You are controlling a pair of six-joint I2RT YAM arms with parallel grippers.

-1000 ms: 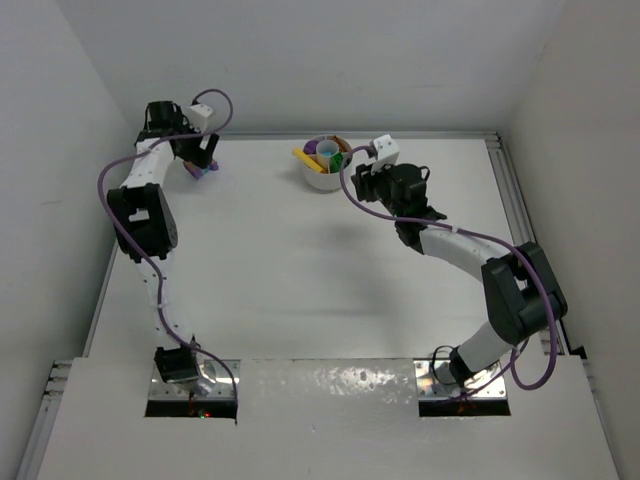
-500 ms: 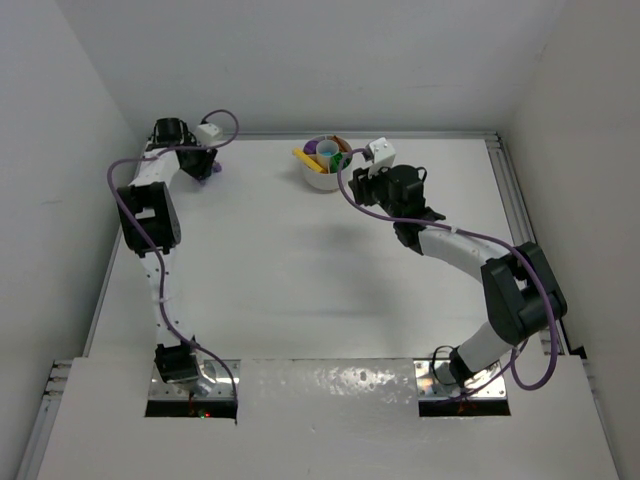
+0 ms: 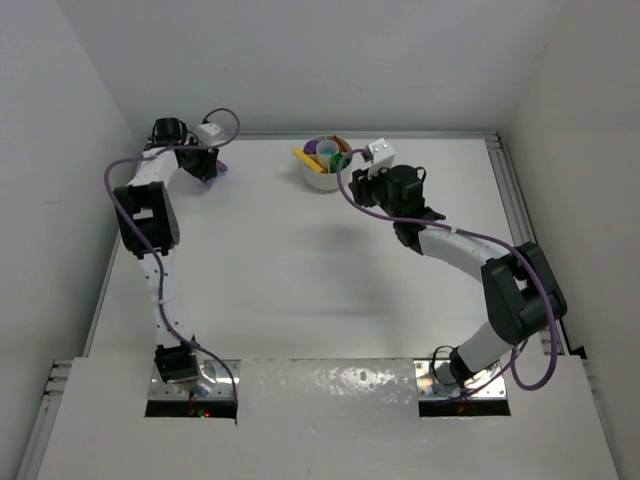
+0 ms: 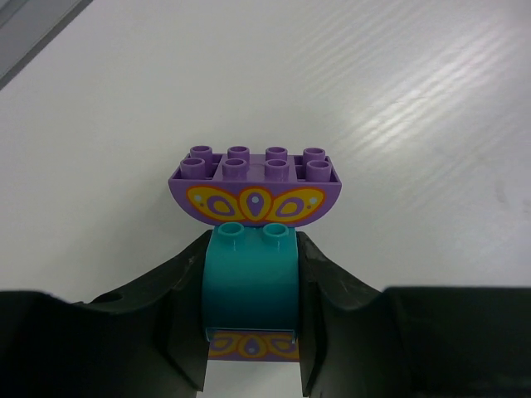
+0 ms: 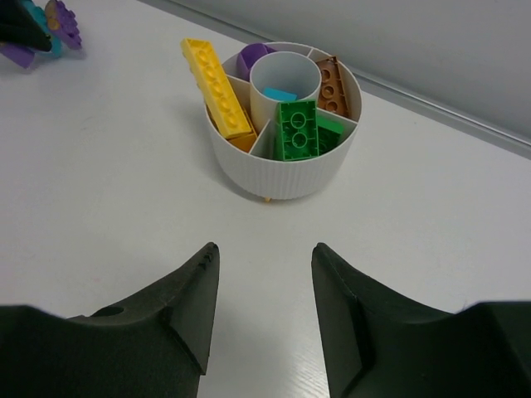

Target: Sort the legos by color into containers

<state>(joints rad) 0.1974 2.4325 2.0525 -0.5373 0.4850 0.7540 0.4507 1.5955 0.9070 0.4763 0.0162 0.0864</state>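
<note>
Legos (image 3: pixel 322 152) are sitting in the dish (image 3: pixel 322 181) at the far middle of the table (image 3: pixel 300 270) in the top view; the left gripper (image 3: pixel 208 167) is reaching down at the far left corner, where we are making out only a purple speck; the right gripper (image 3: pixel 358 182) is hovering just beside the dish, on its right; from up here we cannot tell how either pair of jaws is standing.

In the left wrist view the left gripper's fingers (image 4: pixel 178 307) are pinching a teal brick (image 4: pixel 249 282) from both sides; its two studs are pointing at a purple half-round (image 4: pixel 255 184), which is lying just beyond with its rounded, yellow-petalled side toward the teal brick, touching or nearly so; a patterned piece (image 4: pixel 253 344) is peeking out beneath the teal brick at the near end.

In the right wrist view the right gripper's fingers (image 5: pixel 187 290) are standing spread with nothing between them, pointing at the dish from nearby; a yellow bar (image 5: pixel 216 87) is leaning out over the rim on the left; a purple piece (image 5: pixel 247 56) is lying in the section behind it; a teal piece (image 5: pixel 280 94) is resting in the middle well; green bricks (image 5: pixel 296 131) are filling the near section; a brown wedge (image 5: pixel 332 79) is lying in the right one; the teal brick is showing at the far left corner, well apart from the dish.
</note>
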